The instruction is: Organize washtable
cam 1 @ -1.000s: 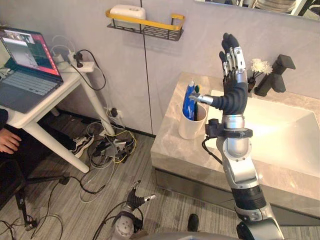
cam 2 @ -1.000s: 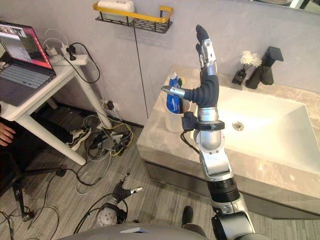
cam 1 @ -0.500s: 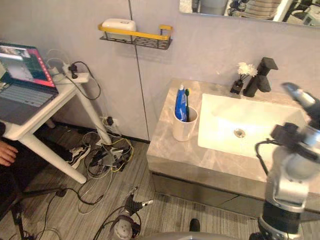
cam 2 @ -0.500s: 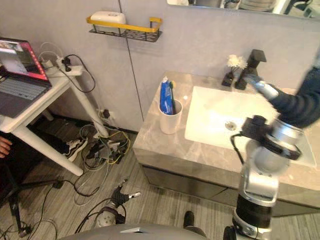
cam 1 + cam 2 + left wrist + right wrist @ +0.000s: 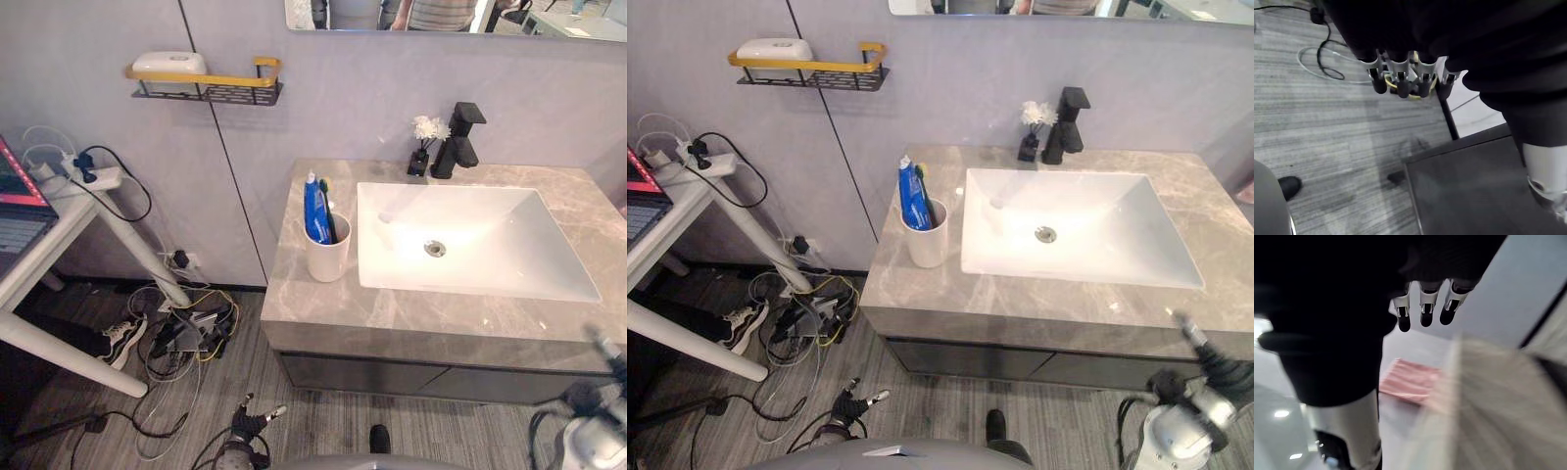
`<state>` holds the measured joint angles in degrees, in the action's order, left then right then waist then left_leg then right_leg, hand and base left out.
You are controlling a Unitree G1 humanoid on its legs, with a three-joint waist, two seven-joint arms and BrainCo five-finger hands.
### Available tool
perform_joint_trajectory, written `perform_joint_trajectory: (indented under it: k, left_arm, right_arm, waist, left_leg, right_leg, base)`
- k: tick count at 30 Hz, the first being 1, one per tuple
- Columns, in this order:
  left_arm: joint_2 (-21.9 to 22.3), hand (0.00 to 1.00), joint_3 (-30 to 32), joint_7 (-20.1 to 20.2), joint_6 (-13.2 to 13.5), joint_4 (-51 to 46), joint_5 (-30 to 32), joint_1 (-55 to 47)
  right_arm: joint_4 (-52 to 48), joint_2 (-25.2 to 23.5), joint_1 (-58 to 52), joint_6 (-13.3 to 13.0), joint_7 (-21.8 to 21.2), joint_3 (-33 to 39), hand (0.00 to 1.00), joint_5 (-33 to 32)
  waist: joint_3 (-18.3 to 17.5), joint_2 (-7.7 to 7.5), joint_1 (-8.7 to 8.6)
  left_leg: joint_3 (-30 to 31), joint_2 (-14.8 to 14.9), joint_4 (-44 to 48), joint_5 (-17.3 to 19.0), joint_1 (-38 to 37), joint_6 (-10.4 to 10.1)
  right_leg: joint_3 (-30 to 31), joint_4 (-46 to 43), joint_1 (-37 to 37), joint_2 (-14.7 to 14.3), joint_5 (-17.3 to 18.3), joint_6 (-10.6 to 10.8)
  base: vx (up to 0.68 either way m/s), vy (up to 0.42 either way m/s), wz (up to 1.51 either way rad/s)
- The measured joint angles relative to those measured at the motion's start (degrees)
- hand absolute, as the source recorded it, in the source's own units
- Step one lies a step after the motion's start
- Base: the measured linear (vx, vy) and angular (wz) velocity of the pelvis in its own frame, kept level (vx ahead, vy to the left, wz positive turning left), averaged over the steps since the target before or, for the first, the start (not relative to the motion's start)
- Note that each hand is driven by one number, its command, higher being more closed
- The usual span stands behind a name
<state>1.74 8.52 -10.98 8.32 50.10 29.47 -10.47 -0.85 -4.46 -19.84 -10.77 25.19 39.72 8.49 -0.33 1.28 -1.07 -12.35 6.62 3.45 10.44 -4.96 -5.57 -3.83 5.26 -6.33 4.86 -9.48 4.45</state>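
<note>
At left edge of washtable (image 5: 323,305), just beside basin (image 5: 490,250): white cup (image 5: 328,260) with toothpaste tube (image 5: 312,211) upright; left hand (image 5: 1400,81) and right hand (image 5: 1422,311) low, fingers relaxed, empty; best lifted clear of front edge before reaching for cup

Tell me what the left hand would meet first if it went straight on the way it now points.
Probably the yellow cable lying on the grey floor, just beyond the left hand; the depth is unclear.
</note>
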Motion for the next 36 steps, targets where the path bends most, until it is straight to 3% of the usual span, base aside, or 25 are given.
perform_joint_trajectory:
  k: [2, 5, 9, 14, 17, 21, 24, 26, 31, 32, 34, 36]
  left_arm:
    - [-0.01, 0.00, -0.62, -0.69, -0.38, 2.69, -1.42, 1.42]
    - [0.03, 0.00, -0.74, -1.15, -0.88, 3.96, -2.27, 2.41]
    - [0.01, 0.00, -0.71, -1.92, -1.41, 6.33, -6.13, 3.90]
    - [-0.42, 0.00, -0.32, -1.79, -1.32, 7.55, -11.43, 4.72]
    - [-1.08, 0.00, 0.30, -0.56, -1.37, 8.96, -14.99, 5.60]
    - [-2.00, 0.00, 0.63, 0.39, -1.30, 9.93, -19.31, 6.15]
    - [-2.48, 0.00, 0.66, 1.61, -1.01, 10.67, -28.62, 6.16]
    - [-2.48, 0.00, 0.68, 1.46, -0.62, 10.68, -31.66, 6.04]
    - [-2.22, 0.00, 1.34, 1.38, 2.98, 9.99, -44.02, 6.10]
    - [-1.59, 0.00, 2.56, 1.17, 3.67, 6.98, -49.05, 5.74]
    - [-1.39, 0.00, 2.99, 0.60, 4.28, 2.76, -51.30, 5.40]
    - [-0.98, 0.00, 4.24, 0.15, 5.48, -8.09, -52.92, 4.36]
  right_arm:
    - [12.28, -0.23, -0.66, 0.27, 1.87, 1.65, 0.00, -0.72]
    - [23.16, -0.18, -0.60, 0.47, 1.36, 1.33, 0.00, -3.19]
    - [38.85, -0.16, 0.42, 1.05, -2.79, 1.57, 0.00, -9.47]
    - [55.07, 0.28, 3.92, 1.16, -10.34, 0.50, 0.00, -18.61]
    - [57.60, 0.97, 4.65, 1.84, -14.16, -2.40, 0.00, -18.87]
    - [59.85, 2.42, 6.22, 2.62, -15.81, -6.19, 0.00, -18.72]
    - [62.16, 3.83, 7.10, 2.63, -17.08, -8.81, 0.00, -20.36]
    - [62.35, 4.24, 7.14, 2.59, -17.50, -10.06, 0.00, -20.84]
    - [62.87, 5.45, 7.21, 2.07, -17.75, -13.77, 0.00, -20.94]
    - [63.45, 5.83, 7.45, 1.90, -17.72, -15.11, 0.00, -20.93]
    - [63.61, 6.03, 7.47, 1.84, -17.69, -15.75, 0.00, -20.93]
    - [63.60, 6.57, 7.45, 1.32, -17.67, -17.57, 0.00, -20.91]
  waist:
    - [0.88, 0.54, -0.10]
    - [1.83, 1.52, -0.08]
    - [2.82, 1.85, 0.08]
    - [4.77, 0.99, 0.15]
    - [5.35, 0.82, 0.13]
    - [6.08, 0.06, 0.26]
    - [6.24, -0.13, 0.16]
    - [6.30, -0.11, 0.16]
    - [6.29, -0.16, 0.11]
    - [6.34, -0.31, 0.13]
    - [6.33, -0.37, 0.17]
    - [6.35, -0.33, 0.09]
  left_leg:
    - [-0.58, 0.08, 0.10, 0.37, -0.59, -0.01]
    - [-1.54, 0.35, 0.01, 0.64, -1.41, -0.17]
    - [-1.77, 0.93, -0.15, 0.75, -1.91, -0.37]
    - [-1.32, 1.10, -0.54, 0.82, -4.14, -0.45]
    - [-0.64, 1.05, -0.61, 0.87, -5.04, -0.39]
    - [0.28, 1.06, -0.74, 0.88, -5.45, -0.36]
    - [1.22, 1.09, -0.60, 0.87, -5.58, -0.36]
    - [1.65, 1.09, -0.64, 0.87, -5.53, -0.36]
    - [2.49, 1.06, -0.71, 0.87, -5.64, -0.37]
    - [2.51, 1.06, -0.70, 0.87, -5.61, -0.36]
    - [2.66, 1.08, -0.62, 0.87, -5.53, -0.37]
    - [2.89, 1.09, -0.59, 0.86, -5.40, -0.37]
  right_leg:
    - [0.28, 0.02, 0.37, -0.13, 0.02, 0.02]
    - [1.17, 0.08, 0.53, -0.54, 0.02, 0.02]
    - [1.30, 0.21, 0.83, -1.00, 0.18, -0.20]
    - [0.59, 0.36, 3.25, -1.04, 0.67, -0.19]
    - [-0.19, 0.38, 4.52, -0.76, 0.88, 0.00]
    - [-0.90, 0.40, 5.17, -0.68, 1.03, 0.07]
    - [-1.83, 0.40, 5.69, -0.60, 1.44, 0.22]
    - [-2.25, 0.40, 5.81, -0.58, 1.51, 0.25]
    - [-3.22, 0.41, 6.37, -0.56, 1.76, 0.33]
    - [-3.23, 0.42, 6.36, -0.54, 1.76, 0.32]
    - [-3.32, 0.42, 6.37, -0.54, 1.76, 0.31]
    - [-3.39, 0.42, 6.34, -0.52, 1.78, 0.28]
  base:
    - [0.02, 0.013, -0.12]
    - [0.02, 0.000, -0.19]
    - [0.01, -0.006, -0.05]
    - [0.00, 0.004, 0.04]
    - [0.01, 0.015, 0.12]
    - [0.01, 0.002, 0.10]
    - [0.04, -0.002, 0.14]
    - [0.04, -0.002, 0.11]
    - [0.02, -0.002, 0.09]
    - [0.00, 0.000, 0.00]
    - [0.00, 0.000, 0.00]
    - [0.00, 0.000, 0.00]
